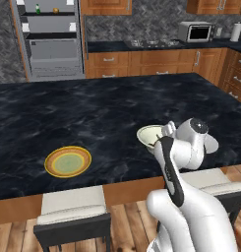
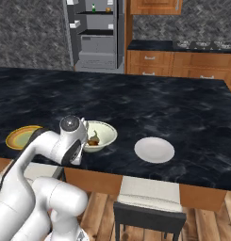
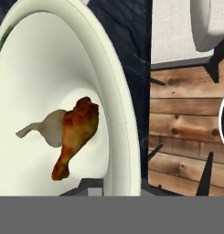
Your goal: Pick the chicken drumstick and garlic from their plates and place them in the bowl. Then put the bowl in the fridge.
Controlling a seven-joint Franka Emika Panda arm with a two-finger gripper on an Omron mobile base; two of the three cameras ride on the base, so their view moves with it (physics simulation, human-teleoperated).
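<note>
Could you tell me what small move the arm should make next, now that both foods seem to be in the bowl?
Probably a short, level lift of the bowl off the counter. The hand view shows the chicken drumstick and garlic already lying inside, and the gripper looks shut on the near rim. The open fridge stands beyond the counter, so the bowl has to come up before being carried there.

Drumstick [image 3: 76, 137] lying inside bowl [image 3: 115, 91], touching garlic [image 3: 47, 129] beside it; bowl rim inside counter edge, countertop between it and wood floor [image 3: 186, 137].

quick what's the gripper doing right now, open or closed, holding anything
Gripper: closed on the rim of the bowl, which holds the chicken drumstick and the garlic.
</note>
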